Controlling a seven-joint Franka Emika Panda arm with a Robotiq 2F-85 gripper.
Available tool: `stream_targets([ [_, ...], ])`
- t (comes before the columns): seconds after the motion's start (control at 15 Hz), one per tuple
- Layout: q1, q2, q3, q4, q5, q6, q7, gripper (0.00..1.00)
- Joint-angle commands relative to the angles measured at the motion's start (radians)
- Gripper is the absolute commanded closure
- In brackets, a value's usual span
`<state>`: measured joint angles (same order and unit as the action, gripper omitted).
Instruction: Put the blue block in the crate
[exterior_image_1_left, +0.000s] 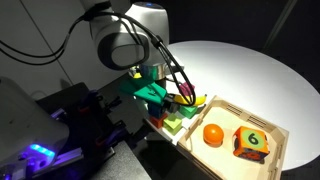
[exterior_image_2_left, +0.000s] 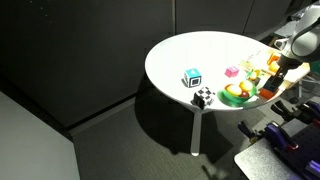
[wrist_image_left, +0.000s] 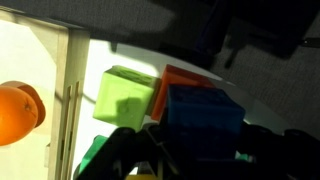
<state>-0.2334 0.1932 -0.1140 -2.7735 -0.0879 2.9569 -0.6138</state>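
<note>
In the wrist view the blue block (wrist_image_left: 205, 120) sits between my gripper's dark fingers (wrist_image_left: 200, 152), which are shut on it. It hangs just above a light green block (wrist_image_left: 125, 98) and an orange block (wrist_image_left: 180, 80) at one end of the light-wood crate (wrist_image_left: 70, 90). In an exterior view my gripper (exterior_image_1_left: 168, 100) is over the table beside the crate; the blue block shows there between the gripper's fingers. In an exterior view the arm (exterior_image_2_left: 285, 50) reaches down at the table's right edge.
The crate also holds an orange fruit (exterior_image_1_left: 212, 135) (wrist_image_left: 18, 110) and an orange "6" die (exterior_image_1_left: 250, 143). On the round white table (exterior_image_2_left: 190, 55) stand a blue-and-white patterned cube (exterior_image_2_left: 191, 78), a black-and-white cube (exterior_image_2_left: 203, 97) and a green bowl with fruit (exterior_image_2_left: 237, 95).
</note>
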Motion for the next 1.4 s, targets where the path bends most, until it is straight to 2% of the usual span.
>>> stream_targets([
  [0.0,-0.042,-0.041,0.004,0.001,-0.014,-0.026,-0.013,0.73],
  [0.47,-0.094,-0.121,-0.006,0.003,0.041,-0.108,-0.048,0.73],
  [0.93,-0.088,-0.117,-0.067,0.088,0.063,-0.132,-0.043,0.73],
  [1.33,-0.083,-0.093,-0.069,0.176,0.107,-0.151,-0.035,0.73],
])
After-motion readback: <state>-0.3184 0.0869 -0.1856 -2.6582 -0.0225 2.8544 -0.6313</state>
